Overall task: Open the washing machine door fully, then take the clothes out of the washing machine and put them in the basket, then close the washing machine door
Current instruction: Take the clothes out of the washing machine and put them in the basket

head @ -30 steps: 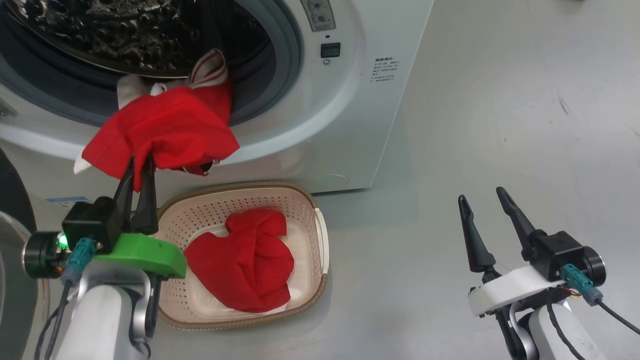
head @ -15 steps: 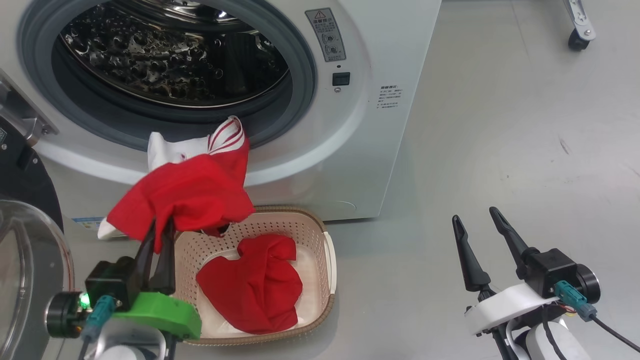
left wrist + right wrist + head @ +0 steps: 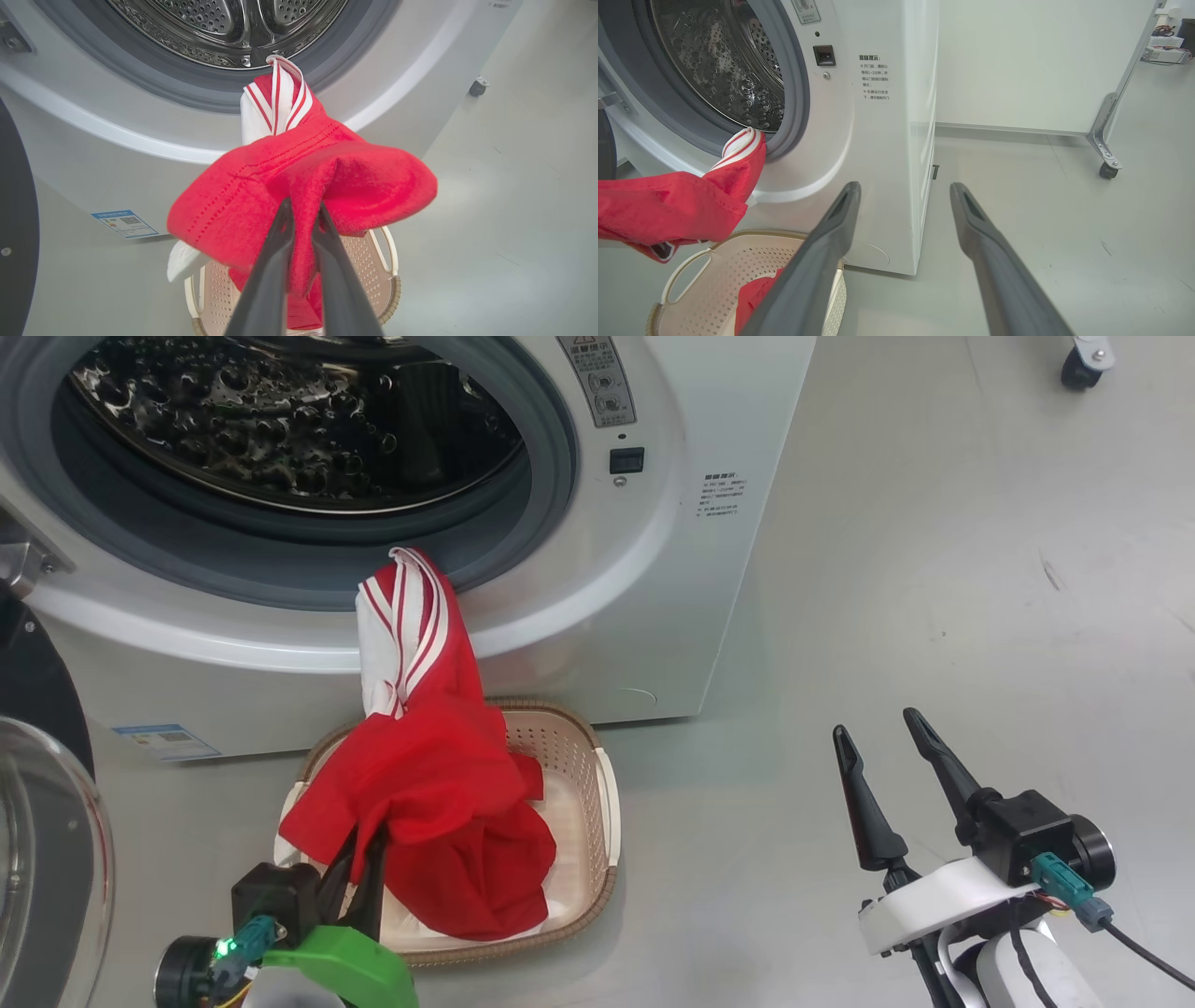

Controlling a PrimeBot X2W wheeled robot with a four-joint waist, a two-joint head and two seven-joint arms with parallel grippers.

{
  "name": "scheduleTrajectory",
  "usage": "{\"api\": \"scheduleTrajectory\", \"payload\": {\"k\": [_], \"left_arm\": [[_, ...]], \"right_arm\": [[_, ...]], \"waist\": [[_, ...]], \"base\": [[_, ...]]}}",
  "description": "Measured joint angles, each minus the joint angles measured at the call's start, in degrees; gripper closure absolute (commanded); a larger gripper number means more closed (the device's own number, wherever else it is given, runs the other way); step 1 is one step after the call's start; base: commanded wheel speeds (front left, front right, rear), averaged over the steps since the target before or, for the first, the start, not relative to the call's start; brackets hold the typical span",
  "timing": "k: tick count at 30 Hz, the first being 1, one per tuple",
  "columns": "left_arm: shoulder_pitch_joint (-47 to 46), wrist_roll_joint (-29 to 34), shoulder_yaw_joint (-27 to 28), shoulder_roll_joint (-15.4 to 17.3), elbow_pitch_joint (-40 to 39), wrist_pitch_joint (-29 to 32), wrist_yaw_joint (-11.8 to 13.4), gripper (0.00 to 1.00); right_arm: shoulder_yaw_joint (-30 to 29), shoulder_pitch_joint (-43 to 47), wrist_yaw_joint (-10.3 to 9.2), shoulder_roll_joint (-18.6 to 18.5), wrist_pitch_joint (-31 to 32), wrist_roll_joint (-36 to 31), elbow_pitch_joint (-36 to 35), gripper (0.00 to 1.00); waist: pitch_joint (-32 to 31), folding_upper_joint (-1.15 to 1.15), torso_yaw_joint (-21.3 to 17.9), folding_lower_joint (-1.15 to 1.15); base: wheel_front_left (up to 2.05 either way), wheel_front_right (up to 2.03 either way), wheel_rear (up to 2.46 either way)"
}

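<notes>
Pinching a fold of the red garment [image 3: 420, 775] between nearly closed fingers, the left pincer [image 3: 302, 210] holds it just above the basket [image 3: 597, 784], and the garment's striped end stretches ahead of it up to the gasket of the washer [image 3: 672, 569]. The right pincer [image 3: 875, 723] hangs wide apart and empty over the floor, well to the basket's right. The door [image 3: 37, 859] stands swung out at the left pincer's left.
</notes>
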Motion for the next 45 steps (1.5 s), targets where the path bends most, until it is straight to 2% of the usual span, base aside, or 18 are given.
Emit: {"api": "scheduleTrajectory", "payload": {"k": [8,29,30,31,32,36,45], "left_arm": [[-1.1,-0.3,0.2,0.0,5.5,1.0,-1.0,1.0],[-16.6,-0.8,1.8,-0.3,27.9,1.0,-2.4,1.0],[-17.3,-0.9,1.7,-0.4,30.2,1.3,-2.5,0.88],[-17.6,-0.9,1.6,-0.4,31.1,1.5,-2.5,0.71],[-17.9,-0.9,1.6,-0.5,32.0,1.5,-2.5,0.0],[-19.5,-1.4,1.5,-0.6,34.6,1.2,-3.0,0.0],[-20.6,-1.4,2.2,-0.6,37.8,-4.0,-3.5,0.0]], "right_arm": [[0.3,-0.3,0.03,0.0,0.2,0.0,-1.7,0.0],[1.0,-4.3,0.67,0.8,0.6,0.0,-2.9,0.0],[1.1,-4.5,0.67,0.9,0.6,0.0,-2.6,0.0],[1.0,-4.5,0.66,0.9,0.6,0.0,-2.5,0.0],[0.9,-4.5,0.66,0.9,0.6,0.0,-2.5,0.0],[0.9,-4.6,0.66,0.9,0.3,0.0,-2.0,0.0],[0.6,-4.8,0.65,1.2,-0.3,0.1,-0.5,0.0]], "waist": [[2.6,0.0,-1.3,0.0],[10.2,0.0,-6.8,0.0],[10.5,0.0,-7.3,0.0],[10.7,0.0,-7.5,0.0],[10.8,0.0,-7.6,0.0],[10.9,0.0,-7.8,0.0],[9.3,0.0,-7.3,0.0]], "base": [[0.0,0.0,0.0],[0.0,0.0,0.0],[0.0,0.0,0.0],[0.0,0.0,0.0],[0.0,0.0,0.0],[0.0,0.0,0.0],[0.0,0.0,0.0]]}}
